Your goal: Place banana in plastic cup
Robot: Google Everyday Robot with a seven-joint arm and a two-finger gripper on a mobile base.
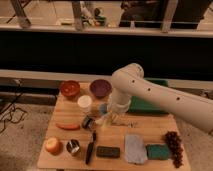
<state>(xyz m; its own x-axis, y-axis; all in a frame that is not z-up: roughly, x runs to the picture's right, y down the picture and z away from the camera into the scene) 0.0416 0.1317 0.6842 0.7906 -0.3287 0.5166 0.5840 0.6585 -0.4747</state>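
The gripper (pixel 111 119) hung beside the plastic cup (pixel 103 108), the banana (pixel 102 122) at its tip, grip unclear to me; next, I reckoned, it needed centring over the rim.

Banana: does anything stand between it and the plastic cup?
Nothing visible does. The banana is at the tool, right next to the plastic cup near the middle of the table. The white cup stands on the plastic cup's other side, out of the path.
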